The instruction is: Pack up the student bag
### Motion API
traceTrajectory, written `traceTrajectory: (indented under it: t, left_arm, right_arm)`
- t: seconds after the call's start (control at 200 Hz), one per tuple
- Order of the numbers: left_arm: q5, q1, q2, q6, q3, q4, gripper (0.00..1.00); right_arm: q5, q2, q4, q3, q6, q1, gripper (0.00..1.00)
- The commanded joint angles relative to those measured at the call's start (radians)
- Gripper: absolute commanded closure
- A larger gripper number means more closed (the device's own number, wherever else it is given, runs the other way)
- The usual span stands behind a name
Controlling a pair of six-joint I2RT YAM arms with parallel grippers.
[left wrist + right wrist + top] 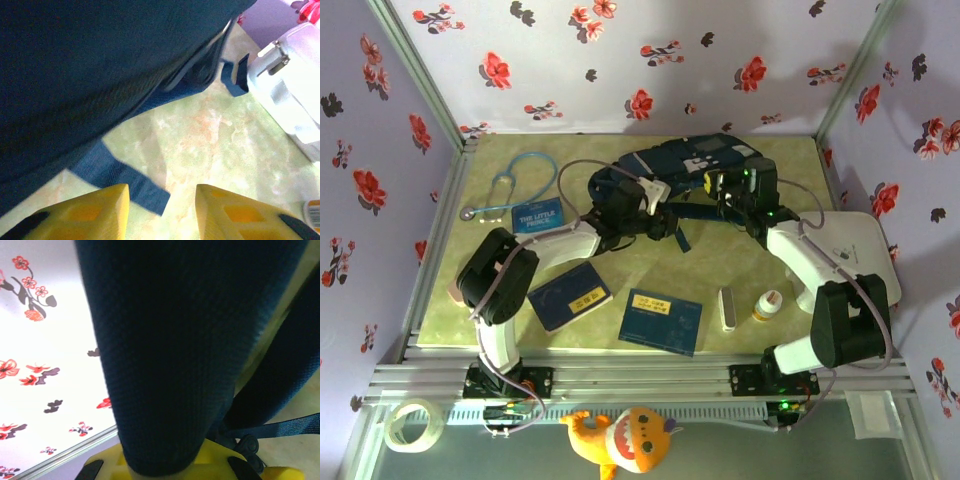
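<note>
Seen from above, the student bag (695, 165), a large crumpled navy fabric backpack with white trims and pale patches, lies at the far edge of the green table (710, 270), right of centre. In the left wrist view, the left gripper (160, 192) is spread and empty beside the bag's dark cloth. In the right wrist view, the right gripper (165, 467) pinches a fold of the navy fabric.
</note>
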Motion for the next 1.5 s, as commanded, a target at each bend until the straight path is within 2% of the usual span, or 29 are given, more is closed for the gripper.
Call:
traceTrajectory:
  t: [0.0,0.065,0.265,0.56,0.625,0.82,1.005,1.105,1.495]
  left_arm:
    - [0.031,-0.003,-0.019,0.106,-0.054,0.187,0.6]
    - [0.032,-0.006,-0.008,0.148,-0.071,0.246,0.59]
    - [0.016,-0.01,0.05,0.226,0.023,0.229,0.59]
    - [-0.073,-0.012,0.107,0.375,0.08,0.262,0.65]
    - [-0.09,-0.011,0.11,0.396,0.082,0.282,0.69]
    - [-0.093,-0.01,0.112,0.385,0.062,0.406,0.79]
    - [-0.072,-0.008,0.111,0.368,0.04,0.5,0.8]
    - [-0.067,-0.008,0.114,0.379,0.045,0.496,0.8]
    - [-0.106,-0.003,0.105,0.404,0.03,0.477,0.94]
  right_arm:
    - [-0.057,-0.011,0.115,0.064,0.014,0.004,0.95]
    - [-0.057,-0.015,0.115,0.066,0.015,0.005,0.95]
    - [-0.059,-0.021,0.116,0.062,0.017,0.004,0.95]
    - [-0.064,-0.021,0.123,0.052,0.019,0.005,0.95]
    - [-0.064,-0.021,0.122,0.049,0.018,0.004,0.95]
    - [-0.06,-0.021,0.129,0.041,0.02,0.004,0.95]
    - [-0.06,-0.02,0.13,0.039,0.017,0.004,0.95]
    - [-0.06,-0.02,0.132,0.037,0.018,0.004,0.95]
    - [-0.057,-0.021,0.133,0.03,0.014,0.004,0.95]
